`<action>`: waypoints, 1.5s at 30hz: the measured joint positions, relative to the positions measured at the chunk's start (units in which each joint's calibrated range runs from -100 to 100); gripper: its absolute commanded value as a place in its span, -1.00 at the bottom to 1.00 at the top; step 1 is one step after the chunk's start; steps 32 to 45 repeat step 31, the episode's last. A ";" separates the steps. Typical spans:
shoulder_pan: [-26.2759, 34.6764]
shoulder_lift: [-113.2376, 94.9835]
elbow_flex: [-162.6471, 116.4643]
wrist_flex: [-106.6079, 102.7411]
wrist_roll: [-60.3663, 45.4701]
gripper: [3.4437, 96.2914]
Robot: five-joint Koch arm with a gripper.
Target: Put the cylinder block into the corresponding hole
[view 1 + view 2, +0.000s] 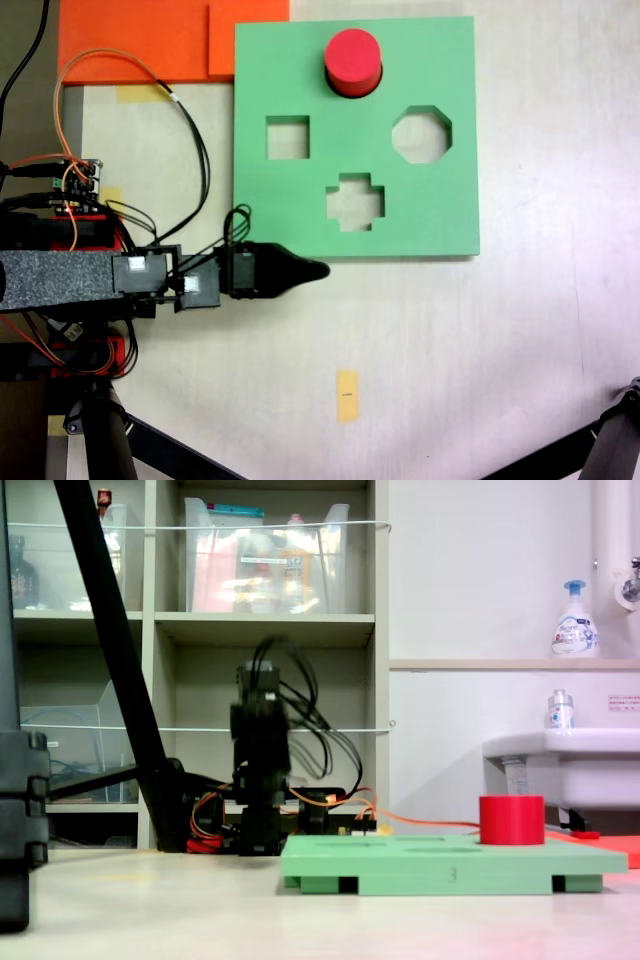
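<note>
The red cylinder block [353, 55] stands upright at the far edge of the green board [440, 210] in the first exterior view. In the second exterior view the cylinder block [511, 820] rises above the right end of the board [400, 865]. The round hole is hidden; the block covers that spot, and I cannot tell how deep it sits. My gripper [312, 270] is off the board, just past its near left corner, fingers closed to a point with nothing in them. In the second exterior view the arm [260, 780] faces the camera behind the board's left end.
The board also shows a square cut-out [287, 138], an octagonal cut-out [421, 134] and a cross cut-out [355, 202]. Orange foam sheets [140, 40] lie at the top left. Cables [190, 140] loop beside the arm. Yellow tape [347, 395] marks the table, and tripod legs [600, 450] stand at the bottom right.
</note>
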 measured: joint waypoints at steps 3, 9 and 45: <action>-0.44 -0.14 -11.46 0.10 -0.54 -0.06; 0.20 -0.55 -23.52 5.38 -2.25 -0.06; -0.73 -0.55 -23.32 1.08 -3.13 -0.01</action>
